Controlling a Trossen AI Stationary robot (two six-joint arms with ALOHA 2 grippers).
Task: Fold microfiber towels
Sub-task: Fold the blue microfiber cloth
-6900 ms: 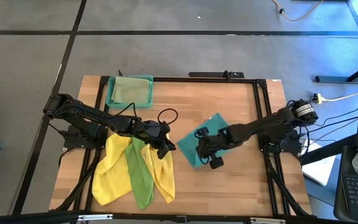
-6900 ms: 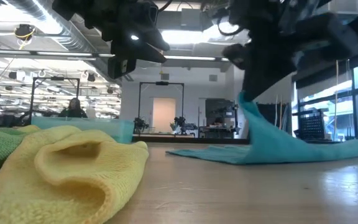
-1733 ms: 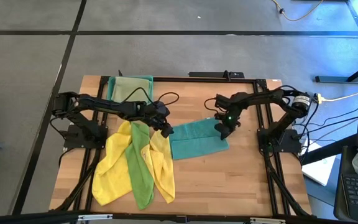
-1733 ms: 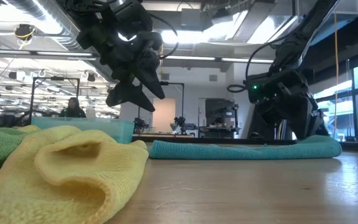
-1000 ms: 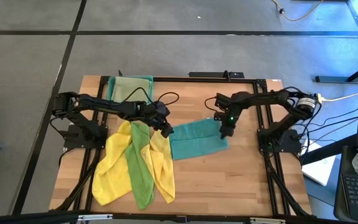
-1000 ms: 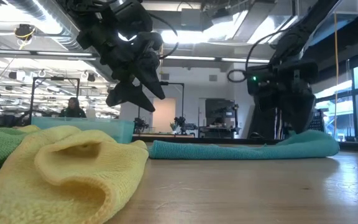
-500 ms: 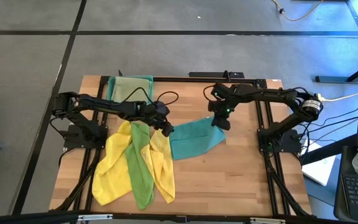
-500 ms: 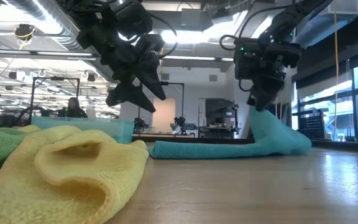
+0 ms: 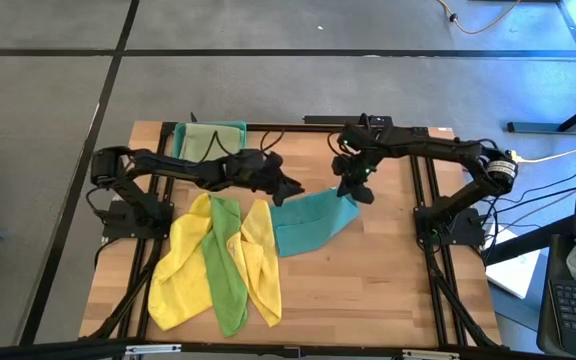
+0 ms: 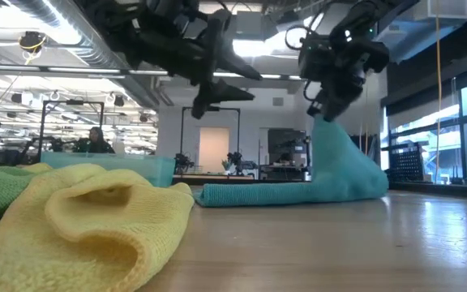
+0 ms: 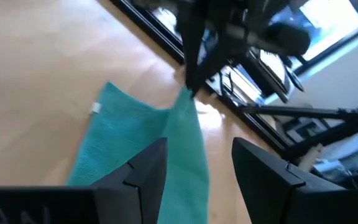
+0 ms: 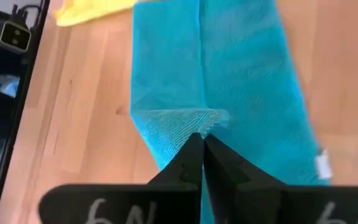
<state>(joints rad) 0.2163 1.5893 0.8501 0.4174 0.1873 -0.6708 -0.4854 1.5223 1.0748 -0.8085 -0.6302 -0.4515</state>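
Right gripper [image 9: 358, 193] sits just right of table centre, toward the 12 o'clock side, with its fingers [image 12: 194, 163] pinched together on a bunched corner of the soft teal microfiber towel [image 9: 308, 222]. That corner is raised off the surface; in the low view the cloth [image 10: 331, 174] rises to a peak under the gripper [image 10: 324, 113] while the rest lies flat on the wooden slatted table [image 9: 388, 290]. The flat part spreads from the gripper toward 8 o'clock, its far edge just beside the nearest yellow towel.

Left gripper [image 9: 290, 188] hovers above the table at about 9 o'clock from the right gripper, near the teal towel's edge, jaws parted and holding nothing; the left wrist view shows its two dark fingers [image 11: 143, 171] spread with the teal cloth [image 11: 135, 146] lying beyond them.

Three limp cloths lie in a fan at 7 o'clock from table centre: a yellow microfiber towel [image 9: 176, 275] outermost, a bright green microfiber towel [image 9: 226, 275] in the middle, a second yellow microfiber towel [image 9: 262, 260] nearest the teal one, all overlapping at their upper ends.

A pale olive-green towel [image 9: 208, 143] lies inside the translucent teal rectangular tray [image 9: 176, 150] at the 11 o'clock corner of the table
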